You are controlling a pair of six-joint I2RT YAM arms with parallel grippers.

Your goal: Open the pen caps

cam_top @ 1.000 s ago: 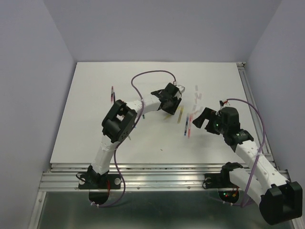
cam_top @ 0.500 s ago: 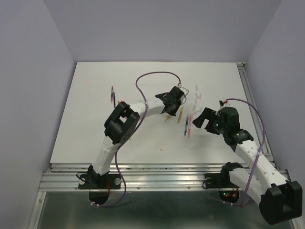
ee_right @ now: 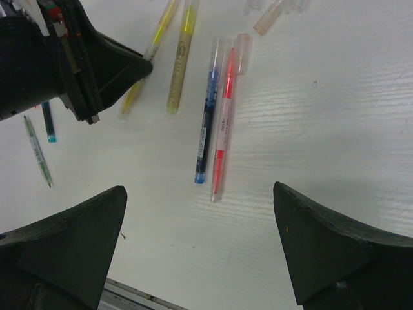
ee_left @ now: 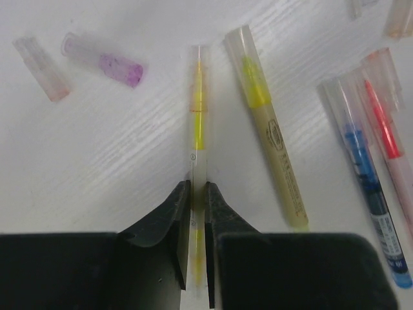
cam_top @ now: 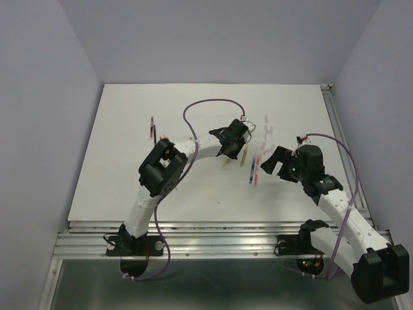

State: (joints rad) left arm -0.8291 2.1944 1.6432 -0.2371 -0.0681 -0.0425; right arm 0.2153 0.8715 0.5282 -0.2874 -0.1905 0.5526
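Observation:
My left gripper (ee_left: 198, 188) is shut on a thin yellow pen (ee_left: 198, 116) lying on the white table; the pen's clear cap end (ee_left: 197, 61) points away from the jaws. Beside it lies a thicker yellow pen (ee_left: 270, 135) with a clear cap (ee_left: 242, 48). A blue pen (ee_right: 208, 123) and a red pen (ee_right: 224, 123), both capped, lie side by side ahead of my right gripper (ee_right: 201, 242), which hangs open above bare table. In the top view the left gripper (cam_top: 240, 137) sits mid-table and the right gripper (cam_top: 274, 158) is just to its right.
Loose caps lie on the table: a pale one (ee_left: 40, 68), a purple-stained one (ee_left: 103, 59), and more beyond the pens (ee_right: 268, 19). A green pen (ee_right: 37, 152) and a short teal piece (ee_right: 49, 123) lie left. Another pen (cam_top: 152, 128) rests far left. Aluminium rails (cam_top: 213, 227) edge the table.
The left gripper moved slightly right and nearer, and its jaws closed onto the thin yellow pen. The right arm stayed still and open.

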